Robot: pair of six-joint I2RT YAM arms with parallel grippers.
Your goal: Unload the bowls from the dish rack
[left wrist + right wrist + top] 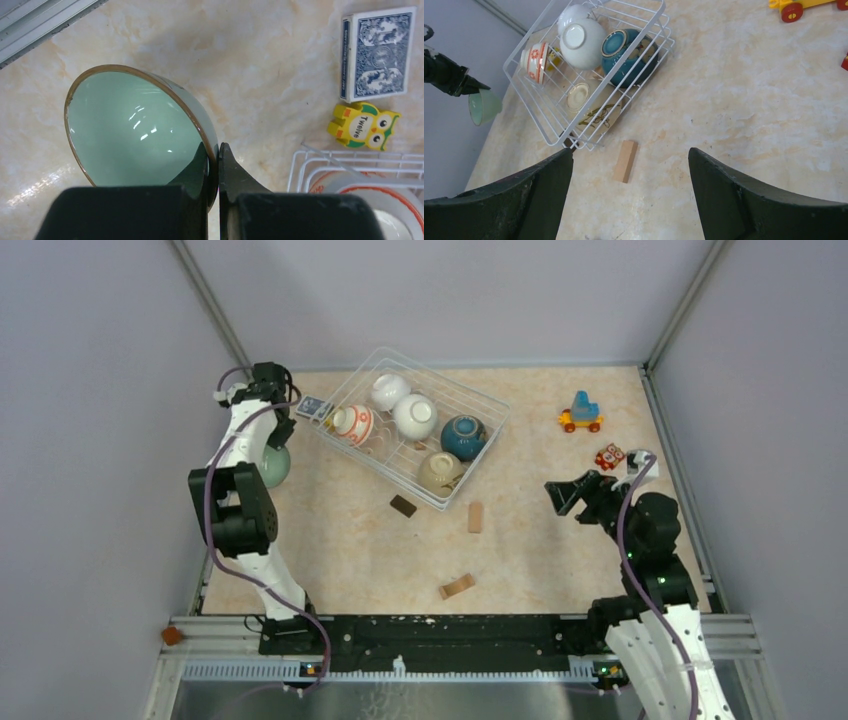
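The white wire dish rack (492, 405) stands at the back centre and holds several bowls: two white ones (415, 416) (388, 390), an orange-patterned one (352, 424), a dark teal one (464, 437) and a beige one (440, 471). A pale green bowl (135, 135) (272, 468) is outside the rack to its left, tilted over the table. My left gripper (218, 150) (277, 443) is shut on its rim, one finger inside and one outside. My right gripper (630, 150) (562, 495) hangs open and empty over the table, right of the rack (659, 20).
A deck of cards (378, 55) and a yellow owl block (363, 126) lie by the rack's left corner. Wooden blocks (475, 517) (457, 586) and a dark block (403, 505) lie in front of the rack. A toy train (581, 413) and a red toy (609, 456) sit at the back right.
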